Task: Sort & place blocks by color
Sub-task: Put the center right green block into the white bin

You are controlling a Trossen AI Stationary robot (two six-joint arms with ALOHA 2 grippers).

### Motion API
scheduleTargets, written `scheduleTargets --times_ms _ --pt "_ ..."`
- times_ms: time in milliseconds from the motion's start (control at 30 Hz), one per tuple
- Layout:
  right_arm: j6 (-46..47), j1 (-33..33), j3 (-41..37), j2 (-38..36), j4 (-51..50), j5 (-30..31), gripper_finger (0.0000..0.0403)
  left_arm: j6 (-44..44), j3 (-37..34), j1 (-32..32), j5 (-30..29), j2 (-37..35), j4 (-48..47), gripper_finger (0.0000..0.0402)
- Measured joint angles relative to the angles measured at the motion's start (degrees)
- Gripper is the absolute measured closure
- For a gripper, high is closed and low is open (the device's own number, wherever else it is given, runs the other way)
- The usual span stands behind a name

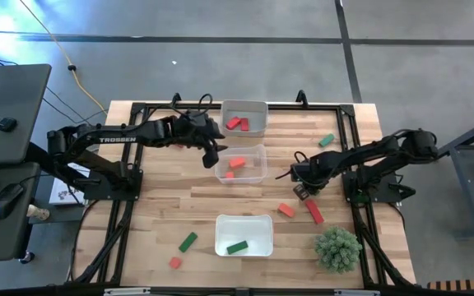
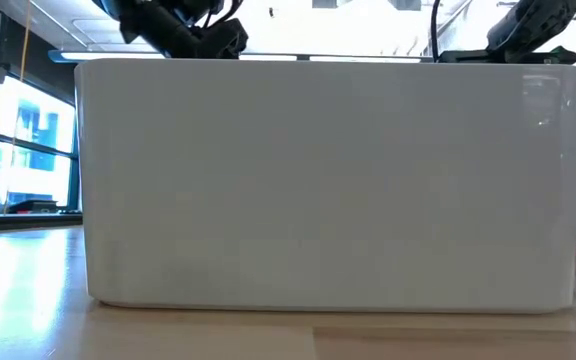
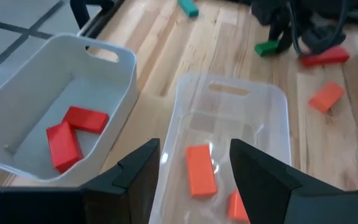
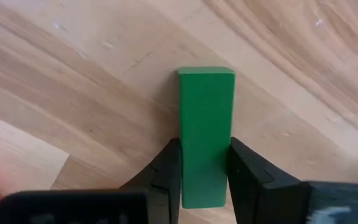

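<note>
The right gripper point(image 4: 202, 171) pinches a green block point(image 4: 206, 134) down on the wooden table point(image 4: 73, 93). The left gripper point(image 3: 194, 165) hangs spread and empty over the middle tray point(image 3: 272, 124), which holds seemingly two orange blocks point(image 3: 201, 171)

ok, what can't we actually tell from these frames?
- Low view: the near tray's wall fills the frame and hides almost the whole table, all the blocks but two at the edges, and the right end effector.
- High view: the green block in the right end effector is hidden by the arm.
- Right wrist view: whether that block is lifted or still resting on the table.
</note>
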Motion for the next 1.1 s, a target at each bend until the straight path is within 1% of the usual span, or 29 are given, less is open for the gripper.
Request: scheduleTargets --times_ms 167,367,567,733,900,1033,1100 --pt "0.88 0.00 3.40 0.28 -1.62 -0.07 0.0329 -1.48 -0.02 0.00 0.01 0.00 -0.97 0.0218" --pt "4.81 0.06 8.51 0.22 -1.90 0.78 0.0329 -1.84 -0.02 0.00 0.01 0.00 -1.12 0.0218" --pt "8.96 1.23 14.51 0.20 -1.94 4.70 0.0329 0.08 -0.02 0.00 0.00 -0.15 -1.63 0.0217" --pt "9.47 2.71 20.17 0.18 -2.03 7.86 0.0329 0.09 -0.02 0.00 -0.01 -0.19 -2.35 0.0217" --pt "10.45 4.34 25.88 0.16 -1.88 12.45 0.0329 0.06 -0.02 0.00 -0.53 -1.58 -6.52 0.0218" --pt "9.61 5.70 29.49 0.14 -1.74 15.34 0.0328 -1.73 -0.07 0.00 -1.58 -3.74 -9.09 0.0218" --pt "8.61 6.26 30.77 0.11 -1.21 15.85 0.0327 -3.59 -0.07 0.00 -1.73 -4.87 -9.73 0.0218"
